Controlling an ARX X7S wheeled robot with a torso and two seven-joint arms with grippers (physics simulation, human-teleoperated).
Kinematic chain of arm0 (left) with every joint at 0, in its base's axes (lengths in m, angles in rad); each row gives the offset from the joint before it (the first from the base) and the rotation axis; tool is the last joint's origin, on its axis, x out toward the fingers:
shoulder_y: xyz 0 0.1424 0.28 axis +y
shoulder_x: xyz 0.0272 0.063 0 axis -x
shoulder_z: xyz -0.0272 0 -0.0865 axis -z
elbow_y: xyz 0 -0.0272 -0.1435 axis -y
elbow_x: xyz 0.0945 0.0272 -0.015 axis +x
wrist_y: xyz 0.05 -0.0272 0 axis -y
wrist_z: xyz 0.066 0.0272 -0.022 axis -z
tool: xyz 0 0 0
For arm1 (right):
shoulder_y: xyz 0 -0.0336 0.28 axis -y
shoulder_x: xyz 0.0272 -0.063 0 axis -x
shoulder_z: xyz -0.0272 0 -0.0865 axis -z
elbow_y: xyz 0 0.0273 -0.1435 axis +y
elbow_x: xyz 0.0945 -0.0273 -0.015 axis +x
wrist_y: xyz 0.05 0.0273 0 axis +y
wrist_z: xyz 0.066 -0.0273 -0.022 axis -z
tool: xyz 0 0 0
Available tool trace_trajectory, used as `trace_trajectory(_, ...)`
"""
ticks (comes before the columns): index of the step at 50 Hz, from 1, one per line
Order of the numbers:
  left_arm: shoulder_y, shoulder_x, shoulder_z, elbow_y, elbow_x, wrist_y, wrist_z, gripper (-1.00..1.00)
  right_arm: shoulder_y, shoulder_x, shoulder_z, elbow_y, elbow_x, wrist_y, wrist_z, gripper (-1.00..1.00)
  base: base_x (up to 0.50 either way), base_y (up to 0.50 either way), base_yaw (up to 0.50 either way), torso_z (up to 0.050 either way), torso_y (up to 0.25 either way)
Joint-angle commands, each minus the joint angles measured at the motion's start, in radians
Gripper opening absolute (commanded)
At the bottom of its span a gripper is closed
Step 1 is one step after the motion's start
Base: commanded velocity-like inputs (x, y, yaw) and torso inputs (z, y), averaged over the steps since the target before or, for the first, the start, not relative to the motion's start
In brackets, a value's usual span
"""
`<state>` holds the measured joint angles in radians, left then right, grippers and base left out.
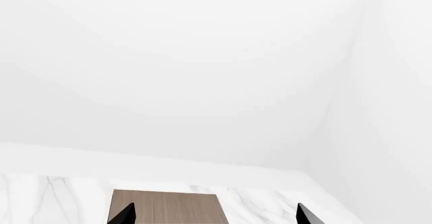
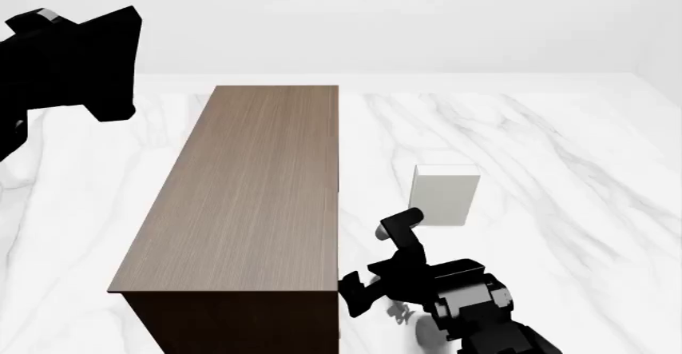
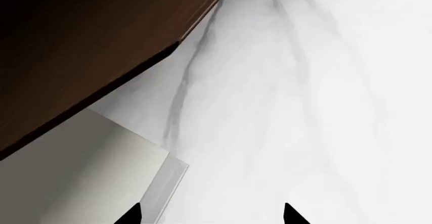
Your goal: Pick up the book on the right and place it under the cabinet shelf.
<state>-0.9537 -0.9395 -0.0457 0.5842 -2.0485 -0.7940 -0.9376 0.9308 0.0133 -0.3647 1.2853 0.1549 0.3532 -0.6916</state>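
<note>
The cabinet shelf (image 2: 239, 210) is shown in the head view as a long dark-brown wood-grain box lying lengthwise on the white marble tabletop (image 2: 554, 154). A pale grey-white book (image 2: 445, 195) is seen standing upright on the tabletop just to the right of the cabinet, apart from it. The right gripper (image 2: 357, 290) is located low beside the near right corner of the cabinet, close to its side face. The left arm (image 2: 75, 62) is raised at the upper left, well apart from the cabinet; its gripper is not shown in this view.

In the right wrist view, detail hidden from the head camera is supplied: a second pale book (image 3: 88, 178) is seen partly tucked beneath the dark edge of the cabinet (image 3: 81, 42), with its whiter edge exposed on the marble. The two dark fingertips (image 3: 131, 215) of the right gripper (image 3: 212, 215) are spread apart, with only marble visible between them; one tip lies at the whiter edge of the book. The gripper is thus seen open and holding nothing.

In the left wrist view, mostly white wall is shown, with a strip of tabletop (image 1: 60, 193) and the far end of the cabinet top (image 1: 169, 206). The left gripper (image 1: 216, 215) is represented by two widely separated fingertips (image 1: 123, 215), open and empty.
</note>
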Motion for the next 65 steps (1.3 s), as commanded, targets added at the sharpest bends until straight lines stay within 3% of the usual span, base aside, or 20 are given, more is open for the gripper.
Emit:
trace_trajectory(1,0.004,-0.004,-0.004,0.005,-0.003,0.005,-0.002,1.0,-0.021,-0.011,-0.001,0.023,0.032,0.021,-0.017,1.0,0.0,0.0,0.0,0.0,0.0)
trace_trajectory(22,0.021,-0.005,-0.015,0.013,0.001,0.014,0.007,1.0,-0.03,-0.01,0.042,0.023,0.026,-0.033,0.083,1.0,0.0,0.0,0.0,0.0,0.0)
trace_trajectory(32,0.005,0.004,0.0,0.003,0.012,0.011,0.015,1.0,0.008,0.054,0.079,0.009,0.011,-0.006,0.079,1.0,0.0,0.0,0.0,0.0,0.0)
trace_trajectory(44,-0.005,0.003,0.004,0.007,0.002,0.015,0.012,1.0,-0.266,0.228,0.122,-0.691,0.079,0.358,0.13,1.0,0.0,0.0,0.0,0.0,0.0)
trace_trajectory(65,0.049,-0.033,-0.059,0.058,-0.034,0.044,-0.016,1.0,-0.535,0.424,0.287,-1.572,0.223,0.805,0.233,1.0,0.0,0.0,0.0,0.0,0.0)
